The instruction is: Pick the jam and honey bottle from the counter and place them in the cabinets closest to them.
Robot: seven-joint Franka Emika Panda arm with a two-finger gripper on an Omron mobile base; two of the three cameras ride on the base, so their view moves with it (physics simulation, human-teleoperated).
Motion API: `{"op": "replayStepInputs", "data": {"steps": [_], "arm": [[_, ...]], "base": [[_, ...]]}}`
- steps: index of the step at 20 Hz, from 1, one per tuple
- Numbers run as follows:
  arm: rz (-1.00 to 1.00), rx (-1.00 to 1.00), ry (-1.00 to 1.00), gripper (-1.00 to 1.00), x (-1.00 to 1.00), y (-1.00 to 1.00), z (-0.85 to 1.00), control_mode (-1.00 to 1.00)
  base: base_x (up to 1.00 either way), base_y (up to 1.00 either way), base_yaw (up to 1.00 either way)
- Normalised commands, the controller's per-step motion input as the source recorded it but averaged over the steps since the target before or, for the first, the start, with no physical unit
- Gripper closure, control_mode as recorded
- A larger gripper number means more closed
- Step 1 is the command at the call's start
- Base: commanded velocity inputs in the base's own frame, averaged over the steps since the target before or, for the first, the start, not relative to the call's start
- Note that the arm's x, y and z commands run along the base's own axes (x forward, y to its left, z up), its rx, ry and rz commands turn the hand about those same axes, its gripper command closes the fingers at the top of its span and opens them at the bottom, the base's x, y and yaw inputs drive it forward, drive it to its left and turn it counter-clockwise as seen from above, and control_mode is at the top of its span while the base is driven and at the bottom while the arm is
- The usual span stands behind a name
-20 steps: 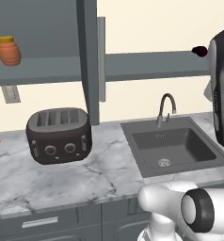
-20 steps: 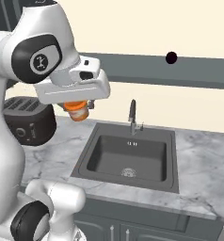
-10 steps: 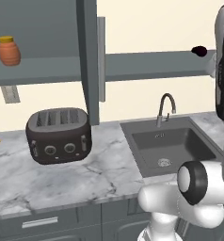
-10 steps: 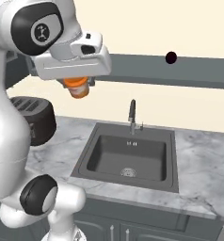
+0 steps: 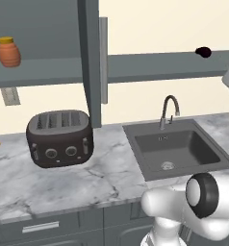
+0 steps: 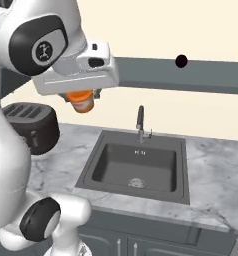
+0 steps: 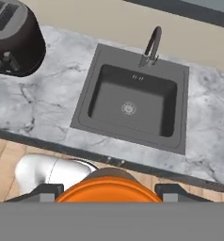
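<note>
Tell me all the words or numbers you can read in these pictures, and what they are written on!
No words or numbers can be read anywhere.
Arm joint: a small white emblem on a dark round cap, a sign and not letters.
Toaster: round knobs on its front, no readable marks.
Jam held in the gripper: orange with a whitish label band, no readable print.
Orange pot on the cabinet shelf: no label.
</note>
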Motion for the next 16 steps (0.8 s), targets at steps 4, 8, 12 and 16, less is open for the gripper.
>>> {"op": "replayStepInputs", "data": {"steps": [4, 8, 12, 16], "arm": [[0.01, 0.03, -0.31, 1.00, 0.39, 0.00, 0.12, -1.00], [0.01, 0.05, -0.34, 1.00, 0.32, 0.00, 0.08, -1.00], [0.00, 0.02, -0.19, 1.00, 0.47, 0.09, 0.27, -1.00], [0.00, 0.00, -0.01, 1.00, 0.58, 0.07, 0.30, -1.00]], "base": [[0.00, 0.00, 0.00], [0.00, 0.00, 0.00], [0.00, 0.00, 0.00], [0.00, 0.00, 0.00]]}}
